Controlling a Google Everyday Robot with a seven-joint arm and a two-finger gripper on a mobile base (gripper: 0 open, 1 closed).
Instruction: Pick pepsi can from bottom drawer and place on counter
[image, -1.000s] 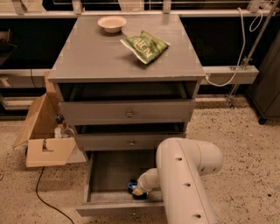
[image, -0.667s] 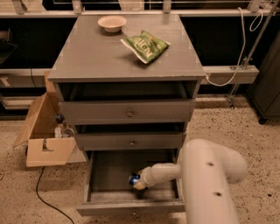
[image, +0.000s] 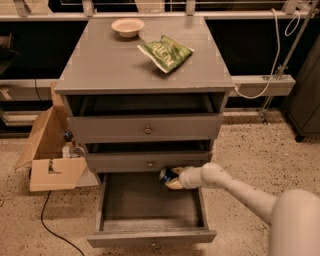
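Pepsi can (image: 166, 174), blue metal, was held clenched in the gripper (image: 171, 179) above the open bottom drawer (image: 150, 235), just under the front of the middle drawer (image: 150, 162). Its long axis was tilted near level, silver end turned toward ten o'clock. Bare grey drawer wood was seen at the can's seven o'clock. On the grey counter (image: 100, 70), a bowl (image: 127, 27) and a green chip bag (image: 165, 52) were set at twelve o'clock.

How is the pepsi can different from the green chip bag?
The pepsi can is blue and small, held by the end effector over the open bottom drawer; the chip bag is green, bigger and flat, lying on the counter. Both are packaged treats.
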